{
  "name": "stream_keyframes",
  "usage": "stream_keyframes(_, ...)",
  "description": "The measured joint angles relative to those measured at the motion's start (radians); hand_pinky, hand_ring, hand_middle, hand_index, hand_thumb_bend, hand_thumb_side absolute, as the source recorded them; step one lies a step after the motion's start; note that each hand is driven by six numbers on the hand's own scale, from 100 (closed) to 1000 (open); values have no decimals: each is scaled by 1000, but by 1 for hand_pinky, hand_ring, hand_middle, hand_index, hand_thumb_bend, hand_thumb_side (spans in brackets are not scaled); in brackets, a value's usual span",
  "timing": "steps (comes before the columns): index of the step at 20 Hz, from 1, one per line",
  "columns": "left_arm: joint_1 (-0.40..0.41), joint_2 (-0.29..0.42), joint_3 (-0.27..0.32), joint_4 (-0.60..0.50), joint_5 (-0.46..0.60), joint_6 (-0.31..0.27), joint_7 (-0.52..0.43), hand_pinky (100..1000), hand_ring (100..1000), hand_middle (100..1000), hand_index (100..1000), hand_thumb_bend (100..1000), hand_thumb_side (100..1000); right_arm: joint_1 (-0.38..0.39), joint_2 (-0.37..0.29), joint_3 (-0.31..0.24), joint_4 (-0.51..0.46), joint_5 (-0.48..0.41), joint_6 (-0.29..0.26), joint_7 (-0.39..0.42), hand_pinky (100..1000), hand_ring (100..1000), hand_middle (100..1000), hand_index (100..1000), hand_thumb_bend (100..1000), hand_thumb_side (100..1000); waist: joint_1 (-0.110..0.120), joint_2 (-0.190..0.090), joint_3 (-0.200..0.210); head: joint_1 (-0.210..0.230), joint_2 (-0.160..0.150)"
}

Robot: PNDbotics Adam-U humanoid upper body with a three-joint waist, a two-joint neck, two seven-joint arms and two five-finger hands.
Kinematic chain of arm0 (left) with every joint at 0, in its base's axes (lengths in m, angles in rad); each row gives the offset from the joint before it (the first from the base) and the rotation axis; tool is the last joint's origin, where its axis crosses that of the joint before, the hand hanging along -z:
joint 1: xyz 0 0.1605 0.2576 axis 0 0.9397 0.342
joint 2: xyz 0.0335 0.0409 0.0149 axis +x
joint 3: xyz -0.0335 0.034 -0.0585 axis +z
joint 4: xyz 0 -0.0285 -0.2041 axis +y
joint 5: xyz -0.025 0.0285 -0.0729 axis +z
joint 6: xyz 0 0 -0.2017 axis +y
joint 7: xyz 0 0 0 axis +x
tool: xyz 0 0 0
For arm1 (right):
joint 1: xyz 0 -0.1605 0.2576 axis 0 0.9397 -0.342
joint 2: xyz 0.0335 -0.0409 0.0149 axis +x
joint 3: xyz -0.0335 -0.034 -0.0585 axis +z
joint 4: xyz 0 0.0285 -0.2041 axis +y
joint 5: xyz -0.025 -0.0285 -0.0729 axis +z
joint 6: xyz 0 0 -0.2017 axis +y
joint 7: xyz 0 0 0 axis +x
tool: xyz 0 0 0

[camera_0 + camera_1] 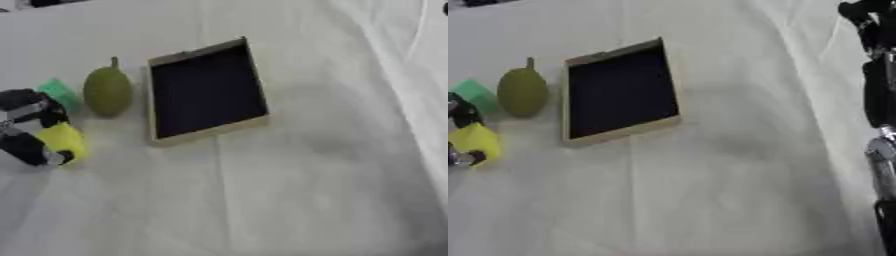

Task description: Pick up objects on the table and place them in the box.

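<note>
Left hand (26,131) curled round yellow object (63,142), green pear (108,91) just beyond, box (206,92) beside pear

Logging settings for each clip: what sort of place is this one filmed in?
Probably a staged test table, not a home: a white cloth covers the table, bearing only a shallow dark-lined box, a green pear-like fruit and small props. The left hand holds a yellow object.

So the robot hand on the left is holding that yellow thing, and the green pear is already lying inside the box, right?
Not quite. The left robot hand does hold the yellow thing, but the pear lies on the table beside the box, to its left, not inside. The left eye view shows this.
</note>
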Motion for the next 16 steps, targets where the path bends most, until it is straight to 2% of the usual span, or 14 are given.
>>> stream_keyframes(8,-7,12,50,-120,32,5,14,845,646,498,575,169,226,2,0,0,0,-5,-1,1,891,966,604,817,100,629,0,0,0,0,0)
stream_keyframes(12,-88,0,73,-180,83,19,7,840,631,485,561,104,219,5,0,0,0,-10,-2,2,891,965,604,817,100,629,0,-1,-2,1,0)
stream_keyframes(16,-179,-55,76,-184,110,30,-8,836,620,481,557,100,228,5,0,0,0,-15,-4,2,891,964,605,817,100,628,0,-1,-12,5,0)
